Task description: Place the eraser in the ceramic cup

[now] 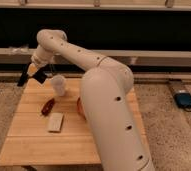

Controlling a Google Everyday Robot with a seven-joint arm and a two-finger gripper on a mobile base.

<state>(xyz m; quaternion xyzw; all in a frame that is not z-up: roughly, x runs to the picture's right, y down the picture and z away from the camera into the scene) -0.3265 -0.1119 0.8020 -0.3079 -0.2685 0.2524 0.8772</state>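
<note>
My gripper [34,75] hangs over the back left corner of the wooden table [34,145], left of and slightly above the ceramic cup [58,85]. It is shut on the eraser [24,78], a flat black slab that sticks out down and to the right of the gripper. The cup is small, plain white and upright on the back left part of the table, a short gap to the right of the gripper. I cannot see into the cup.
A slim red-handled tool [48,106] lies in front of the cup. A pale beige block [55,122] lies nearer the front. An orange bowl [79,107] is mostly hidden behind my arm [109,105]. A blue object [184,99] sits on the floor at right.
</note>
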